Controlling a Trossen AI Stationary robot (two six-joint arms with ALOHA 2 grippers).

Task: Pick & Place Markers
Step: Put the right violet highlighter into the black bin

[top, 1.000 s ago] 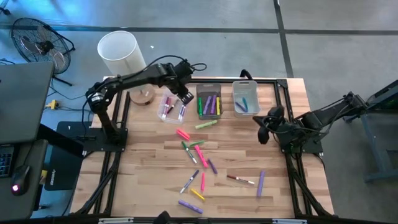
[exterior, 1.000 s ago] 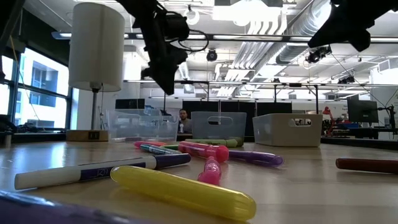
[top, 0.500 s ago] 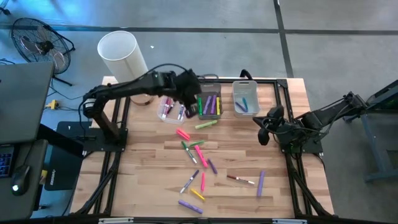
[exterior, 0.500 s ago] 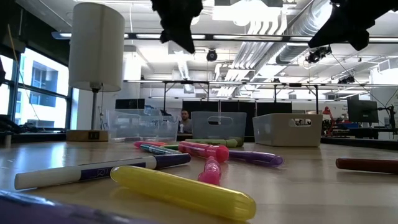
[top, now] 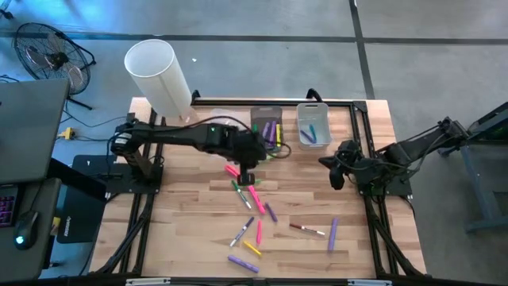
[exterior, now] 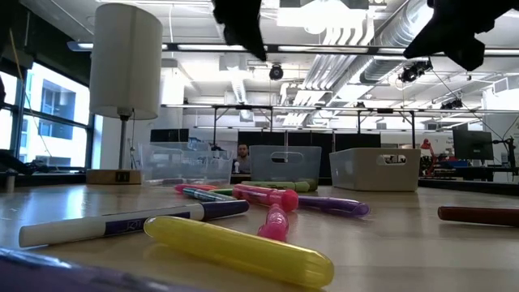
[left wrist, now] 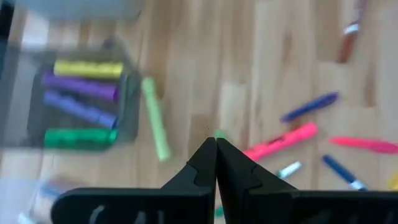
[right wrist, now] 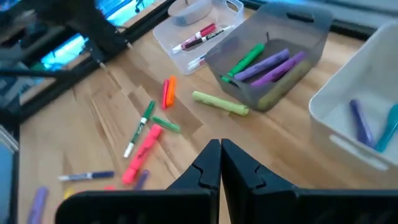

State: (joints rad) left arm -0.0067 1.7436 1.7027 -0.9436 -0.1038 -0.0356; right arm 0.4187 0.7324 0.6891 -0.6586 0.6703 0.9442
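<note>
Several markers (top: 251, 195) in pink, green, purple, yellow and blue lie loose on the wooden table (top: 190, 199); the low view shows a yellow one (exterior: 239, 250) close up. My left gripper (top: 246, 168) hangs shut and empty above the pile's far end, over a pink marker (left wrist: 280, 142) and near a light green one (left wrist: 155, 118). My right gripper (top: 333, 176) waits shut and empty at the table's right side. More markers lie inside the bins at the far edge.
Along the far edge stand a clear bin (right wrist: 193, 34) with red markers, a grey bin (top: 267, 131) with green, purple and yellow ones, and a white bin (top: 313, 127) with blue ones. A white-shaded lamp (top: 157, 75) stands at the far left corner.
My left gripper has swung from over the clear bin at the far edge toward the table's right and near side, rising a little, and now hangs over the loose markers. The markers have not moved.
</note>
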